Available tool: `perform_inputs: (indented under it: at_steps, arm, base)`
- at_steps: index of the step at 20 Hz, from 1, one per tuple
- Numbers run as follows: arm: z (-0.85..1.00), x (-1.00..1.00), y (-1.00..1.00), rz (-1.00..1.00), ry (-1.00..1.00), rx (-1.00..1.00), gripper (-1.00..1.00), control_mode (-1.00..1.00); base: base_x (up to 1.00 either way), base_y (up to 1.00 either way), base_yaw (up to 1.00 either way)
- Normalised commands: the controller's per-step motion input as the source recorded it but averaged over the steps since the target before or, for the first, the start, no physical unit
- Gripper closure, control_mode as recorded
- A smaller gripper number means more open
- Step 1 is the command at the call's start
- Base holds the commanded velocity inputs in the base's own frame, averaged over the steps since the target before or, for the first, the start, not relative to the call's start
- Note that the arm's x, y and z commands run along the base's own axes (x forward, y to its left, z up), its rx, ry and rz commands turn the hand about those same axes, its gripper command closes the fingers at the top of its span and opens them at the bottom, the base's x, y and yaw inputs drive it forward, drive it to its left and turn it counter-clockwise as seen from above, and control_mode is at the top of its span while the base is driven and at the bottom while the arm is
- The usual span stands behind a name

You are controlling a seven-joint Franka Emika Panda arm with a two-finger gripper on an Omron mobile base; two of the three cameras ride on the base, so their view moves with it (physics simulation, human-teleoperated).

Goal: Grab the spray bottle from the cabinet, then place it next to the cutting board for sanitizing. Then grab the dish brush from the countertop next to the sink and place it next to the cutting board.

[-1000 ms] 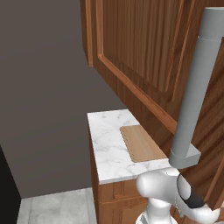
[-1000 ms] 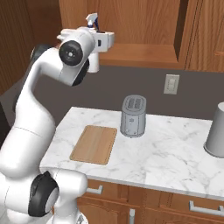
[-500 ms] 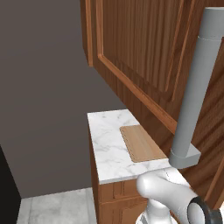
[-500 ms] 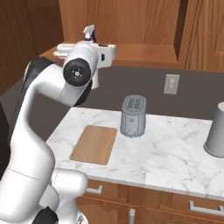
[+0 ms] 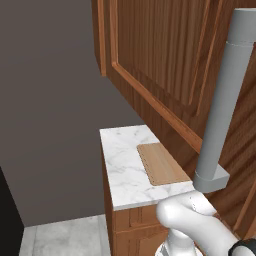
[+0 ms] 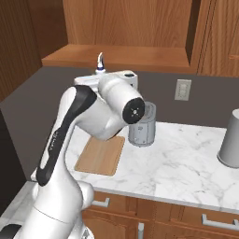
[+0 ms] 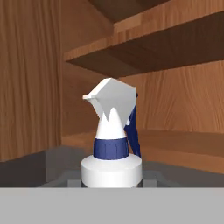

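Observation:
My gripper is shut on the spray bottle, a whitish bottle with a blue collar and a white trigger head, held upright. In the right base view the bottle's tip sticks up above the hand, just below the open cabinet's lower shelf. Beyond the bottle, the hand view shows the cabinet's wooden shelves. The tan cutting board lies on the white marble countertop under the arm, and it is also seen in the left base view. The dish brush and the sink are out of view.
A silver toaster stands behind the arm, right of the board. A grey canister sits at the counter's right end. The open cabinet door hangs over the counter. A wall outlet is on the dark backsplash.
The arm has folded and the hand has come down from the cabinet shelf with the spray bottle in it, now lower and nearer the counter.

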Motion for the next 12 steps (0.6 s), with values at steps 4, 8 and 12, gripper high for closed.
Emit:
perform_inputs:
  at_steps: [4, 8, 12]
  arm:
    - [-0.89, -0.01, -0.18, 0.37, 0.0, 0.0, 1.0, -1.0]
    - [-0.75, 0.0, -0.2, 0.36, 0.0, 0.0, 1.0, -1.0]
    - [-0.52, 0.0, -0.18, 0.29, 0.0, -0.01, 1.0, -1.0]
  base:
    - [0.0, 0.0, 0.0]
    - [0.0, 0.0, 0.0]
    - [0.0, 0.0, 0.0]
